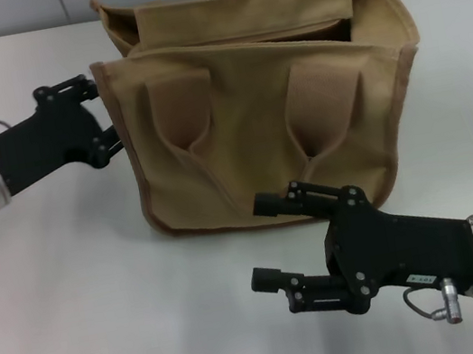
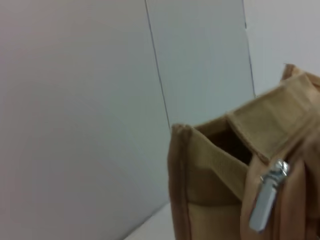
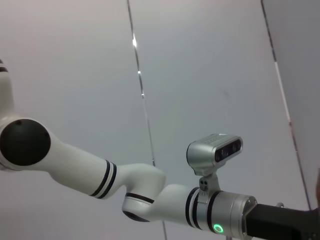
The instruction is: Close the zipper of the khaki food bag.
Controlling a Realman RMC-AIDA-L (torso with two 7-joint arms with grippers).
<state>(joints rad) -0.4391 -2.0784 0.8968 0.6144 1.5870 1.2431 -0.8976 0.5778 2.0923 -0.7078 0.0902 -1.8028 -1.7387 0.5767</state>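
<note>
The khaki food bag (image 1: 264, 126) stands upright in the middle of the table, its two handle straps hanging down the front. Its top gapes open, with a dark gap showing inside. In the left wrist view the zipper's silver pull tab (image 2: 267, 197) hangs at the bag's (image 2: 210, 200) end corner. My left gripper (image 1: 103, 116) is closed on the bag's left end, one finger high and one low beside the edge. My right gripper (image 1: 268, 239) is open in front of the bag, low over the table, holding nothing.
The white table (image 1: 78, 315) stretches around the bag, with a grey panelled wall (image 2: 75, 100) behind it. The right wrist view shows only my left arm (image 3: 150, 195) against that wall.
</note>
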